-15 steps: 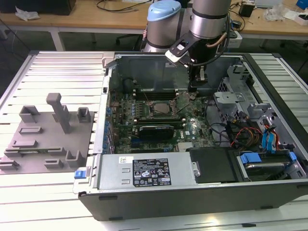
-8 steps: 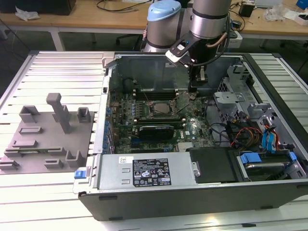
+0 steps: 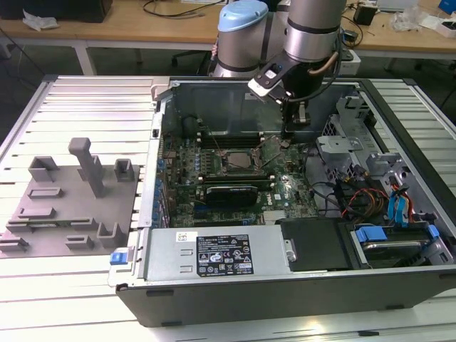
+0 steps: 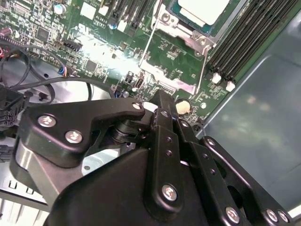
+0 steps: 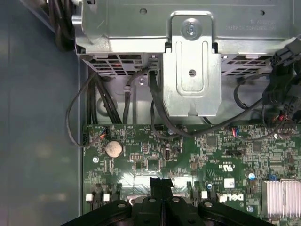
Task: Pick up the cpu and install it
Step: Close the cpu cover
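In the exterior view, an open case [image 3: 399, 285] lies on a slatted bench [image 3: 92, 107]. A grey fixture [image 3: 64, 206] sits on the bench to the exterior view's left of the case. The arm [image 3: 313, 28] reaches down into the case from the far side. Its gripper [image 3: 287, 139] hangs low over the board [image 3: 285, 189], near the socket [image 3: 265, 165] and on the exterior view's right of it. The cpu [image 3: 239, 162] lies flat in that socket, apart from the gripper. A power supply [image 3: 214, 256] fills the near edge of the case, and drive bays with blue tabs [image 3: 399, 206] stand at the exterior view's right.

In the second wrist view, the black gripper [image 4: 162, 96] is in the foreground with its fingers [image 4: 164, 122] pressed together and nothing between them. Whether the tip touches the board [image 4: 42, 19] I cannot tell. Beyond it the cpu [image 4: 202, 7] shows its silvery top, seated inside the metal socket frame [image 4: 181, 30]. The memory slots [image 4: 244, 37] run just beside the frame. Black cables [image 4: 28, 84] loop across the case floor on the other side.

In the first wrist view, the clenched gripper [image 5: 160, 181] is empty, its tips meeting over the green board [image 5: 211, 155]. A coin cell [image 5: 113, 149] sits on the board near its edge. A finned heat sink [image 5: 281, 193] sits at one corner. A metal bracket [image 5: 192, 70] rises beyond the board, with dark cables [image 5: 94, 103] trailing beside and under it.
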